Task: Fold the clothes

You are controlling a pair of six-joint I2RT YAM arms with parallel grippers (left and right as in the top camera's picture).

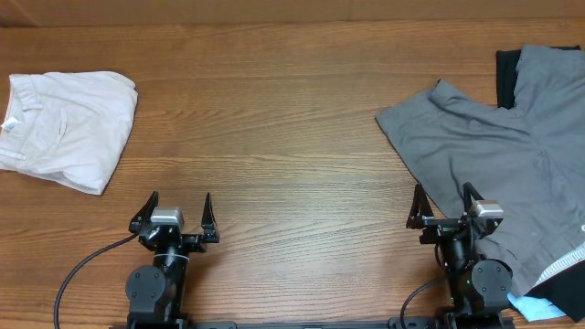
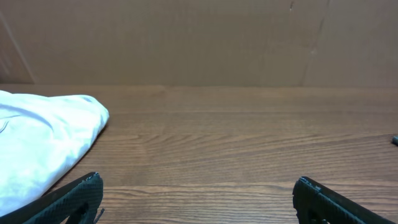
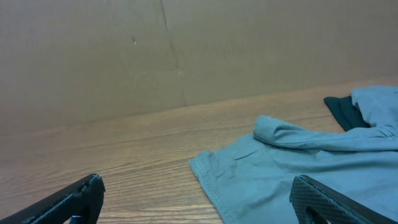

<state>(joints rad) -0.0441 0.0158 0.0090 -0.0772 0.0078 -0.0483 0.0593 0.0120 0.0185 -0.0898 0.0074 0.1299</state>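
Note:
The grey shorts (image 1: 498,164) lie rumpled and spread out at the right of the table, with a pale waistband lining showing at the lower right edge. In the right wrist view the shorts (image 3: 298,168) show a stitched hem just ahead of the fingers. My right gripper (image 1: 443,201) is open and empty at the front right, its right finger over the shorts' near edge. My left gripper (image 1: 175,208) is open and empty at the front left, above bare wood.
A white folded garment (image 1: 64,128) lies at the far left, also in the left wrist view (image 2: 37,140). A black garment (image 1: 505,68) pokes out behind the shorts at the far right. A cardboard wall stands behind the wooden table (image 1: 274,119).

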